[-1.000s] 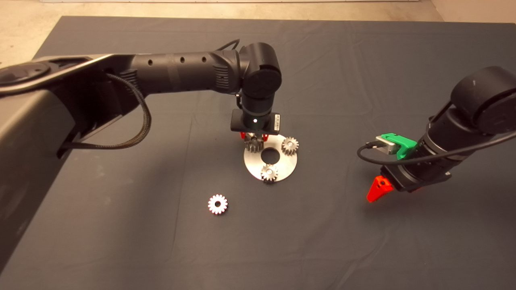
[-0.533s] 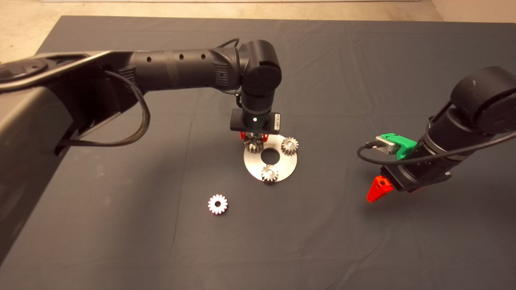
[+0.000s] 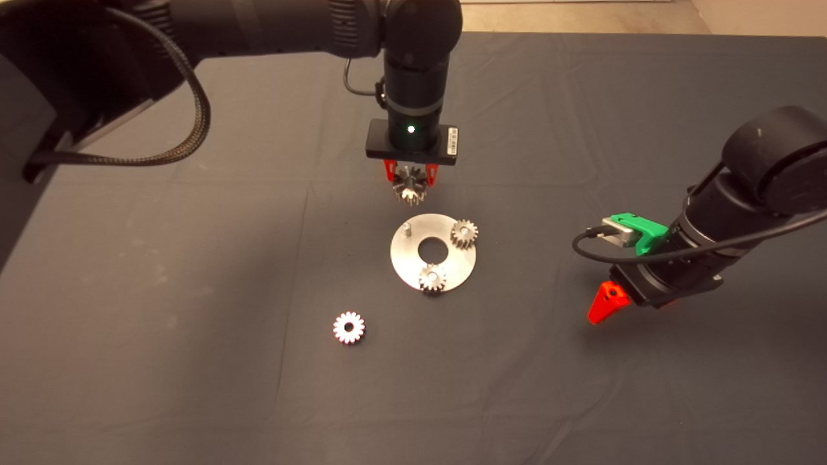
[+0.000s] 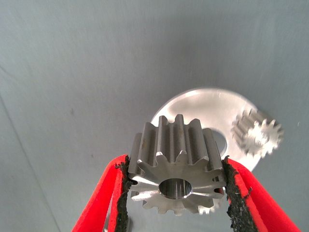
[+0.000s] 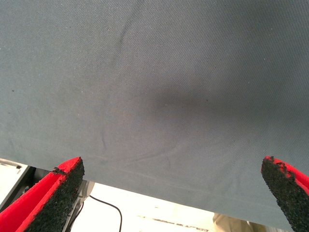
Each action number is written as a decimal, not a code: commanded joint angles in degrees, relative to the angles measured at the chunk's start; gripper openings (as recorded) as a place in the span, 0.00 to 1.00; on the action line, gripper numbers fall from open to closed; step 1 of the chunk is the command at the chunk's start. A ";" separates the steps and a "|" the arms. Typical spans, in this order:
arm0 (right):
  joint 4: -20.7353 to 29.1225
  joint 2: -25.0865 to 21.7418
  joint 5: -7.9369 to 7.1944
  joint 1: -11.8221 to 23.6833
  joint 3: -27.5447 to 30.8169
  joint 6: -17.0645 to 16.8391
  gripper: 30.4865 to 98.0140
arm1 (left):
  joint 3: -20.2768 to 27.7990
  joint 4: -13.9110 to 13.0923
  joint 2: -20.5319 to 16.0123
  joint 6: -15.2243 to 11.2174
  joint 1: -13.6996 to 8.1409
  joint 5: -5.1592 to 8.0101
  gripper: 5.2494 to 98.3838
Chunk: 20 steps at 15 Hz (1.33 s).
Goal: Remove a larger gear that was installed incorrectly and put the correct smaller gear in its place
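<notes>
- While the dark mat (image 3: 194, 271) spreads beneath, the left gripper (image 3: 411, 175) hangs above the round steel plate (image 3: 404, 265), pinching the larger gear (image 4: 177, 166) by its teeth; removal is the step in hand
- right gripper (image 3: 604, 310) waits near the mat's right side, fingers spread wide
- bare peg (image 3: 406, 228) stands free on the plate
- smaller gear (image 3: 349, 327) lies loose on the mat; next, likely, setting the larger gear aside, then fetching this one

Dark grey mat (image 3: 194, 258). Silver disc (image 3: 407, 265) w/ bright silver gears (image 3: 464, 232) – dull steel-grey big gear (image 4: 176, 166). Red fingers (image 4: 104, 203), black pads (image 4: 231, 193) – green bracket (image 3: 636, 231).
</notes>
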 commanded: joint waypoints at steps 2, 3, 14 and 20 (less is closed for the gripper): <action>1.58 0.21 0.19 0.95 -0.07 0.20 0.99 | 8.15 5.30 -12.49 1.41 7.21 7.90 0.38; 1.58 0.22 0.19 0.95 -0.07 0.20 0.99 | 9.56 6.10 -15.17 1.31 8.44 7.90 0.38; 1.58 1.45 0.19 0.95 -0.16 0.47 0.99 | 15.97 8.79 -24.09 1.31 11.43 7.90 0.39; 1.58 1.36 0.19 0.86 -0.07 0.47 0.99 | 16.61 6.91 -23.13 1.14 8.93 7.90 0.44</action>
